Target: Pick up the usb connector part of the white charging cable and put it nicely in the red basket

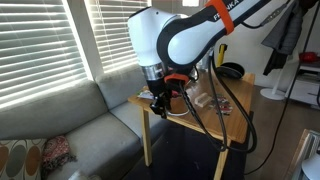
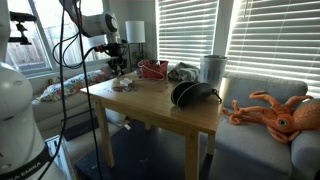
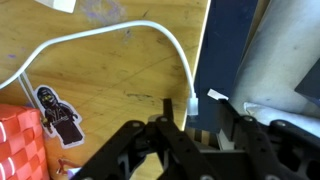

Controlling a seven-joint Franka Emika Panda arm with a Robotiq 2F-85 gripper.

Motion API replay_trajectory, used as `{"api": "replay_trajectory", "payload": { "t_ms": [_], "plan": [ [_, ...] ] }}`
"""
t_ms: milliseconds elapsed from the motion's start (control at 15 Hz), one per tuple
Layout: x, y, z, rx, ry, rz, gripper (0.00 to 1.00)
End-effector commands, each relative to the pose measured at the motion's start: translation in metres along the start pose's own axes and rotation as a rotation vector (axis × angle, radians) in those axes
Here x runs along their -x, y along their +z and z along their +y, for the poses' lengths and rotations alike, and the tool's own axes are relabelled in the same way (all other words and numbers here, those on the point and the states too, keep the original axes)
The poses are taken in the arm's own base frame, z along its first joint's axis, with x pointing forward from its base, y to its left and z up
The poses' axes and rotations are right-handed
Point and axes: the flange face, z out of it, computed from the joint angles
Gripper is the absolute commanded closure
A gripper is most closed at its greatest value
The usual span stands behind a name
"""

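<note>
In the wrist view the red basket (image 3: 18,145) sat at the far left on the wooden tabletop (image 3: 120,75), with only its openwork corner in view. Just beside it lay a small flat figure in dark clothes (image 3: 60,115). The white charging cable (image 3: 110,31) came in from the left above the figure, arched across the bare wood, and ran down to the table edge. It ended there in the usb connector (image 3: 192,101), which stuck out just past that edge, well apart from the basket. The gripper (image 3: 195,118) hung well above the same spot. Its jaws were part open, with one black finger (image 3: 165,108) appearing on each side of the connector in this view, but neither finger touched the connector. Right of the edge were dark floor and a grey sofa (image 3: 285,60). In an exterior view the gripper (image 2: 117,70) stood at the left end of the table and the basket (image 2: 153,69) sat near the far edge. A black rounded object (image 2: 192,94) lay further right, and an orange octopus toy (image 2: 278,115) rested on the sofa.
</note>
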Motion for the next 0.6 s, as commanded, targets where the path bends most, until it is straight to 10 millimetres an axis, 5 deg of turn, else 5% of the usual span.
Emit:
{"api": "replay_trajectory", "payload": {
  "t_ms": [0,200,333,533],
  "plan": [
    [0.0011,-0.0097,-0.0068,-0.026,0.028,-0.055,0.48],
    [0.0006,-0.0091,-0.0046,-0.019,0.040,-0.066,0.73],
    [-0.0004,-0.0057,-0.0024,-0.014,0.051,-0.072,0.74],
    [-0.0012,-0.0008,-0.0001,-0.005,0.063,-0.087,0.61]
  ]
}}
